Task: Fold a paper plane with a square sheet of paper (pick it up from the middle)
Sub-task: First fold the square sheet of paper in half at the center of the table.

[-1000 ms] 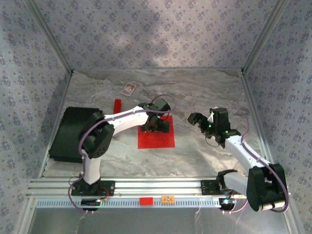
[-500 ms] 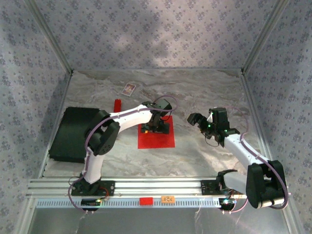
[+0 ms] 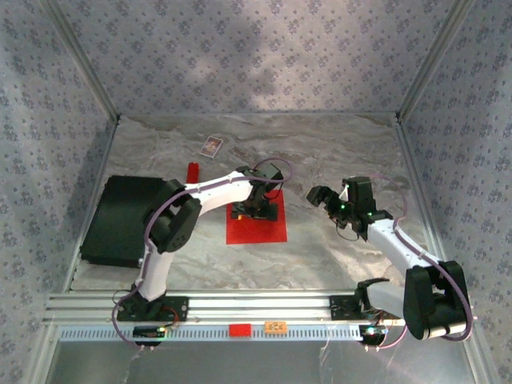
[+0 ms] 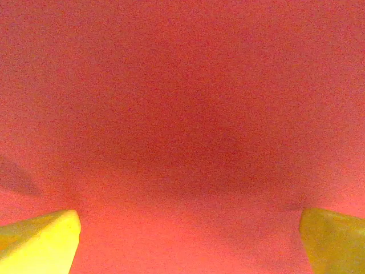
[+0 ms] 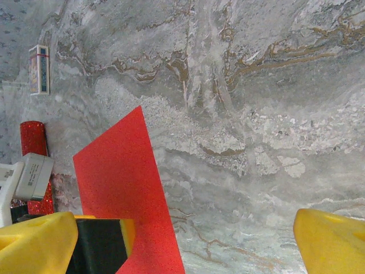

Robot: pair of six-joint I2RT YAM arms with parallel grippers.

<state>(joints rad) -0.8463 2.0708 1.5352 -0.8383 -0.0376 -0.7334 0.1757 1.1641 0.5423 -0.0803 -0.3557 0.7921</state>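
The square sheet of paper [image 3: 258,228] lies flat and bright red on the marble table, near the centre. My left gripper [image 3: 261,207] points down over its far half, open. In the left wrist view the red paper [image 4: 182,114] sits very close under the gripper [image 4: 188,248], a yellow fingertip [image 4: 40,242] low at each side and nothing between them. My right gripper [image 3: 323,196] hovers open to the right of the sheet. From the right wrist the sheet [image 5: 117,182] lies at lower left, and that gripper [image 5: 185,248] is over bare marble beside the sheet's edge.
A black pad [image 3: 120,220] covers the table's left side. A red stick [image 3: 192,172] and a small printed card [image 3: 211,146] lie behind the sheet, the stick [image 5: 33,140] and the card [image 5: 39,69] also showing from the right wrist. Patterned walls enclose the table.
The left arm's elbow has swung slightly right while its gripper stayed over the sheet's far half. The right arm has barely moved.
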